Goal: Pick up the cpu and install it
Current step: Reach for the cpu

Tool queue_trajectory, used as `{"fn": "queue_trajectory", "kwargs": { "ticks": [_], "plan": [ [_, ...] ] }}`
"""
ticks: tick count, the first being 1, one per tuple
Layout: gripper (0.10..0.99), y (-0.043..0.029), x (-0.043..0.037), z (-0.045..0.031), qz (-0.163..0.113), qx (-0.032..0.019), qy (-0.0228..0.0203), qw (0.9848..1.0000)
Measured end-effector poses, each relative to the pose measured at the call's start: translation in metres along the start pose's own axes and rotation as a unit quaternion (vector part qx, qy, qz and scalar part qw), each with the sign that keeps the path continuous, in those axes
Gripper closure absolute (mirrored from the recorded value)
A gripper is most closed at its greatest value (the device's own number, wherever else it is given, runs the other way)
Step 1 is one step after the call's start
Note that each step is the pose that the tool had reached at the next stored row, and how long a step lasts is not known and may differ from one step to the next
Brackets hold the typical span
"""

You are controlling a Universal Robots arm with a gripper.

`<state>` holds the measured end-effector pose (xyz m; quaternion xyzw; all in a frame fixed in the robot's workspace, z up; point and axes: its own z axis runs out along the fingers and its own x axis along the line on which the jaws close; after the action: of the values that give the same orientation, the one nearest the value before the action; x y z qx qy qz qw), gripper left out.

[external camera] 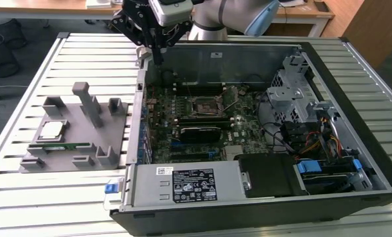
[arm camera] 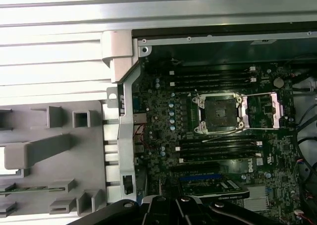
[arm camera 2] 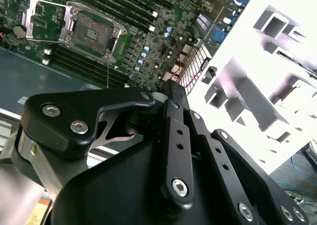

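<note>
The cpu, a small square chip with a silvery top, lies on the grey fixture at the exterior view's left, outside the computer case. My gripper hangs above the case's back left corner, well away from the cpu, with its fingers together and nothing between them. In the second wrist view the gripper points towards the motherboard's edge. The cpu socket stands bare with its metal load plate swung open, and both wrist views show the socket.
An open black computer case lies on a slatted white table. A green memory stick rests on the fixture below the cpu. A black heatsink block, drive cage and cables sit inside the case.
</note>
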<state>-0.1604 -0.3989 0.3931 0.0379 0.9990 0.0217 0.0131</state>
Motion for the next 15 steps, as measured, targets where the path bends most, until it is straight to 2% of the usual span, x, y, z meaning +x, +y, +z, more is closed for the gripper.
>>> {"fn": "queue_trajectory", "kwargs": {
  "ticks": [15],
  "plan": [
    [0.98, -0.0003, 0.0041, -0.0001, 0.0, 0.0, 0.0, 1.0]
  ]
}}
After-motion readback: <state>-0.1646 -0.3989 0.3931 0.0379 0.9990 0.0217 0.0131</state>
